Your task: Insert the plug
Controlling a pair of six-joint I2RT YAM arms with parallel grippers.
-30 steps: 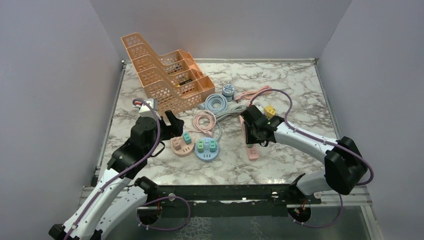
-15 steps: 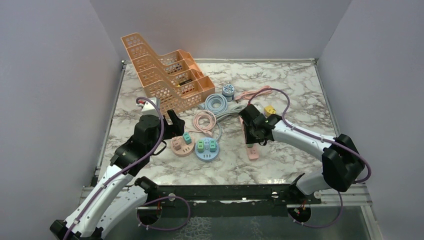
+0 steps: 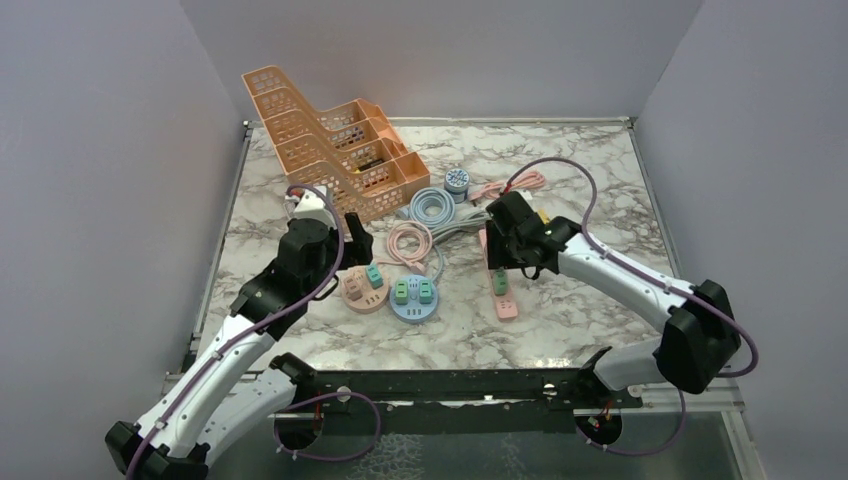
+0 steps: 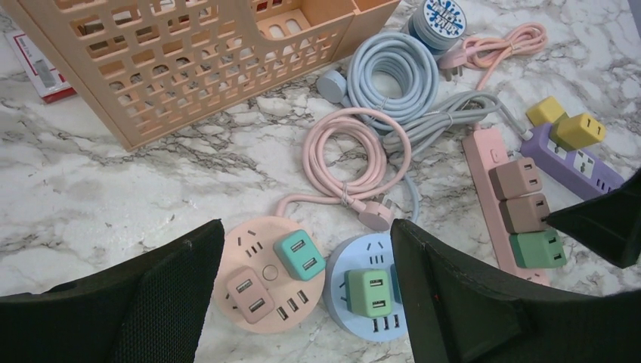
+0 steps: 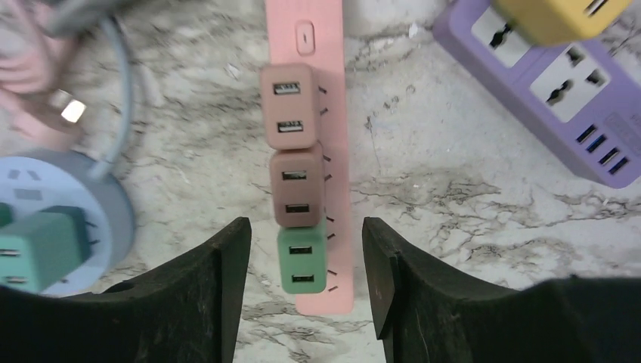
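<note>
Tabletop [image 3: 560, 320] looks like white-grey marble laminate, smooth with a slight sheen. Right between the fingers [image 5: 200, 291] of the right hand [image 5: 304, 227], the green plug [image 5: 301, 265] is matt plastic. Same goes for the brown plugs [image 5: 291, 106] just past it and the pink power strip [image 5: 336, 113] they sit in. The fingers themselves are matt black plastic, a bit grainy. Off to that hand's right, the purple strip [image 5: 533, 91] looks smoother, faintly glossy. Ahead of the left hand [image 4: 306, 231], the pink cable coil [image 4: 314, 155] looks like soft rubbery plastic, and the orange basket [image 4: 189, 68] is smooth moulded plastic. That hand's pads [image 4: 162, 310] have a woven, cloth-like texture.
</note>
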